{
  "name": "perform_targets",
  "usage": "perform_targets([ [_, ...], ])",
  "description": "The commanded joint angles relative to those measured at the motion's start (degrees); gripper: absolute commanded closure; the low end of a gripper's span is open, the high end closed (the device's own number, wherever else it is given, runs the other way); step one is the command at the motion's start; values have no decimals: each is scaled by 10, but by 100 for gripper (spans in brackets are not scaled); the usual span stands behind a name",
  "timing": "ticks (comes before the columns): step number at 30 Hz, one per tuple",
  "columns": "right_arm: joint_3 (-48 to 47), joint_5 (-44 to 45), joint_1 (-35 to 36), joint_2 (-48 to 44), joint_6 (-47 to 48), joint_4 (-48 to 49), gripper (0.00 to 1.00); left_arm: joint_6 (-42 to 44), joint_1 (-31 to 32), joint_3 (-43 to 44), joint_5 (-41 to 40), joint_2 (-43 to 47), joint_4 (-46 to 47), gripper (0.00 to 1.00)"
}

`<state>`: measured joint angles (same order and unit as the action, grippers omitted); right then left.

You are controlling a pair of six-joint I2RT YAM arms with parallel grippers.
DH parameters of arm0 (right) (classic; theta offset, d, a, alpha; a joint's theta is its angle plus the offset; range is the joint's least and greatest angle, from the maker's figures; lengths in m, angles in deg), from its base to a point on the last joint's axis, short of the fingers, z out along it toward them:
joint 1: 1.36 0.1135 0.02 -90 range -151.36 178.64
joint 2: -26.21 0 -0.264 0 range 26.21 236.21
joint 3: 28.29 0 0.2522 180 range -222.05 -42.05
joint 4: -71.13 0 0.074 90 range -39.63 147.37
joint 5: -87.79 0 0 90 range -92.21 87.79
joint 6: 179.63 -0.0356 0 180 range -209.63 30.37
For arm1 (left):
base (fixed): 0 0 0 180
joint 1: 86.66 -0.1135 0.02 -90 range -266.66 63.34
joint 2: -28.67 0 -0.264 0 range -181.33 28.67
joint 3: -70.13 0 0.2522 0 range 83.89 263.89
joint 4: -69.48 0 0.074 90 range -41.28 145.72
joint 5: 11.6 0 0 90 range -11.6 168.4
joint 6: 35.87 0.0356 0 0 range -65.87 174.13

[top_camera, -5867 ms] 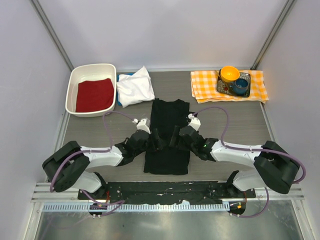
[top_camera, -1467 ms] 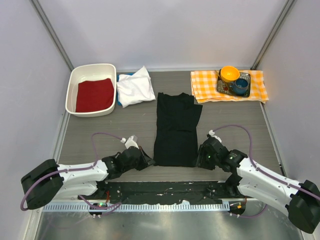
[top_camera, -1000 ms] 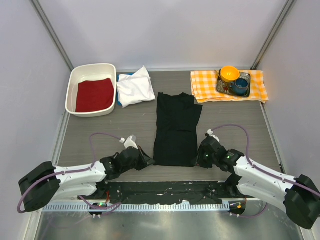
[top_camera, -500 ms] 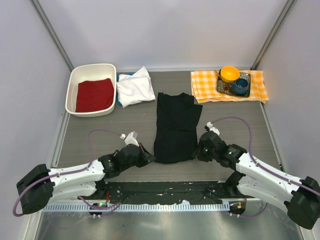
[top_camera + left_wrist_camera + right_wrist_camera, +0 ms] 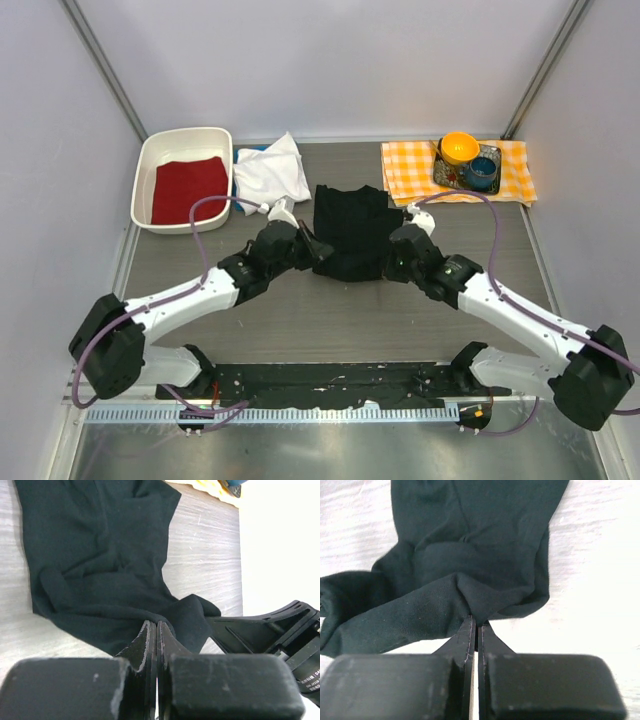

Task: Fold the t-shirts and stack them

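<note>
1. The black t-shirt [image 5: 352, 222] lies mid-table, already narrowed into a long strip. Its near end is doubled up over the far half, so the crosswise fold looks about half made.
2. The left gripper [image 5: 320, 249] is clenched on the left corner of the hem, with cloth pinched between closed fingers in the wrist view [image 5: 152, 626].
3. The right gripper [image 5: 393, 262] is clenched on the right corner in the same way [image 5: 474, 621].
4. The hem is not yet laid flat or let go.
5. The white t-shirt [image 5: 270, 176] sits rumpled at the rear left beside the bin [image 5: 148, 160]. It looks loosely folded at best.
6. Left to do, probably: drop the hem, tidy the white one, stack. The black one is not stacked yet.
</note>
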<state>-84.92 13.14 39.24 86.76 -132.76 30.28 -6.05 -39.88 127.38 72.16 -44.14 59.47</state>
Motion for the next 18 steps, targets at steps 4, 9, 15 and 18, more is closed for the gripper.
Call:
perform_targets([
  [4, -73, 42, -74, 83, 53, 84, 99, 37, -72, 72, 54, -85, 50, 100],
  [9, -104, 14, -133, 155, 60, 136, 99, 45, -100, 125, 77, -140, 66, 100],
  [15, -143, -13, -169, 225, 55, 185, 99, 42, -129, 182, 107, -217, 89, 100],
  [18, -165, -29, -184, 253, 54, 204, 99, 41, -143, 208, 112, -242, 90, 100],
])
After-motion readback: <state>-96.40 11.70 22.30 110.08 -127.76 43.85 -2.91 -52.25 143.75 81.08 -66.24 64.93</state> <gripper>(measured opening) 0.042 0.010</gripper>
